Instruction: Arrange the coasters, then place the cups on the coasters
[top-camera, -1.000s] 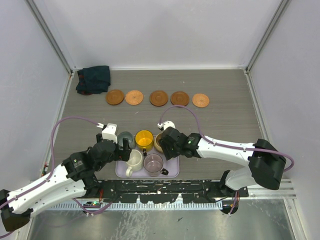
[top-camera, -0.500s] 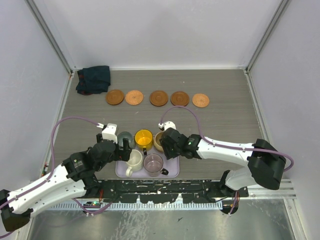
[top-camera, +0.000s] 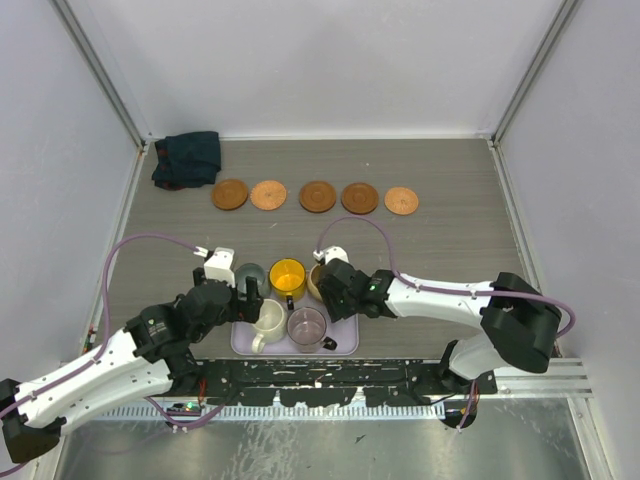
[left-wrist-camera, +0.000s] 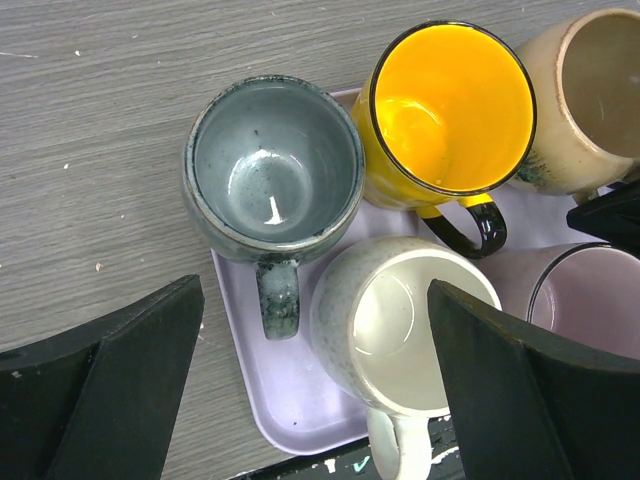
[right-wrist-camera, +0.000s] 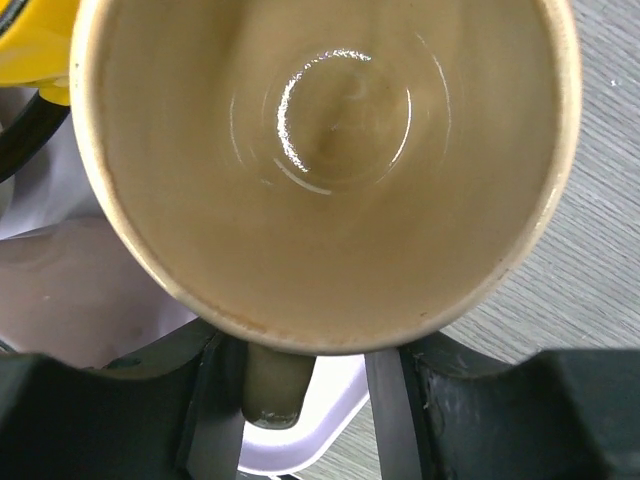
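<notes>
Quick count: 5 coasters (top-camera: 318, 196) sit in 1 row across the far part of the bench (top-camera: 450, 250), close together, and I can't see any of them touching. There are 5 cups, all on 1 lavender tray (left-wrist-camera: 265, 400) at the near edge: grey-green cup (left-wrist-camera: 272, 170), yellow cup (left-wrist-camera: 450, 105), white cup (left-wrist-camera: 395, 330), purple cup (left-wrist-camera: 590, 300) and tan cup (right-wrist-camera: 325, 170). None is on a coaster. 1 dark teal cloth (top-camera: 187, 159) is bunched up in the far-left corner, just beside the end coaster.

The left tool (left-wrist-camera: 315, 340) hangs over the grey-green and white cups with its 2 fingers spread wide, gripping nothing. The right tool (right-wrist-camera: 300, 400) has 1 finger on each side of the tan cup's handle. Tray shows through a gap on 1 side, so it looks apart, not clamped.

Hard to see: from above, the right tool covers most of the tan cup and the left tool overlaps the grey-green one. In the left wrist view the purple and tan cups run off the right edge, and the white cup's handle runs off the bottom. The right wrist view is nearly all tan cup interior, and the handle is just a stub.
</notes>
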